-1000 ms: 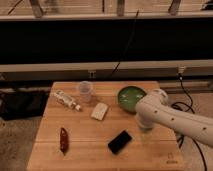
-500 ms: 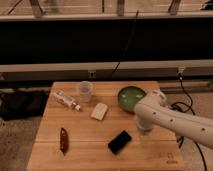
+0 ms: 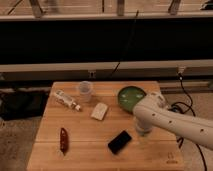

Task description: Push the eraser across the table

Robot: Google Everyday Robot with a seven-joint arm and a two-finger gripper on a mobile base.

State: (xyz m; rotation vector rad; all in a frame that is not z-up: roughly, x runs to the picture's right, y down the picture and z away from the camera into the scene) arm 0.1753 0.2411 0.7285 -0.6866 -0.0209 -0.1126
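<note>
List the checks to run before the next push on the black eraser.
1. The eraser lies flat on the table, fully in view: ok.
2. The tool is low beside the eraser, on the side away from the red chilli: not yet low.
3. The tool touches the eraser: no.
4. Bare wood between the eraser and the red chilli: ok.
5. The cream block is apart from the eraser: ok.
6. The arm is clear of the green bowl: cannot tell.
</note>
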